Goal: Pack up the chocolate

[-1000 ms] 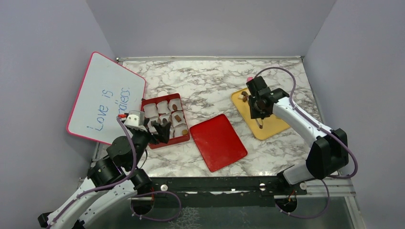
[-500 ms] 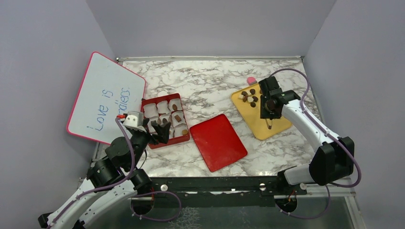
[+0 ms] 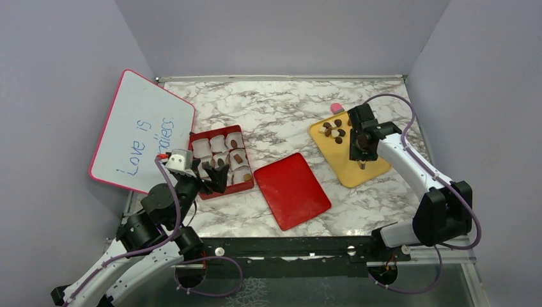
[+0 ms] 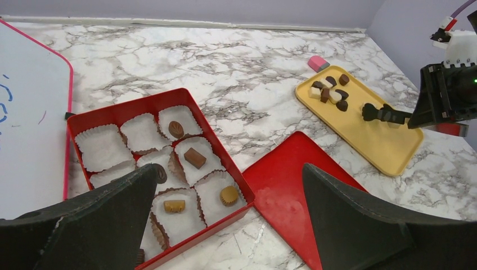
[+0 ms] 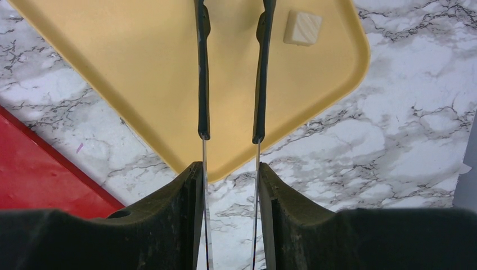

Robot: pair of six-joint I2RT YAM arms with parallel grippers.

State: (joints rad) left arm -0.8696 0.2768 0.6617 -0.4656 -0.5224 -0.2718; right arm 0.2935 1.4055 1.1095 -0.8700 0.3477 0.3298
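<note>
Evidently the chocolate, clustered at the far corner of the yellow tray, is judged light and easily marked, best pinched gently across the sides, while the right jaws are seen narrowly parted, empty, over that tray.

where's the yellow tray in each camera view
Top external: the yellow tray lies right of centre, on the marble.
Left wrist: upper right, with the chocolates at its far end.
Right wrist: it fills the upper left and centre.
Shared landmark: the red lid, just off the tray's corner; lower centre in the left wrist view, bottom left in the right wrist view.
</note>
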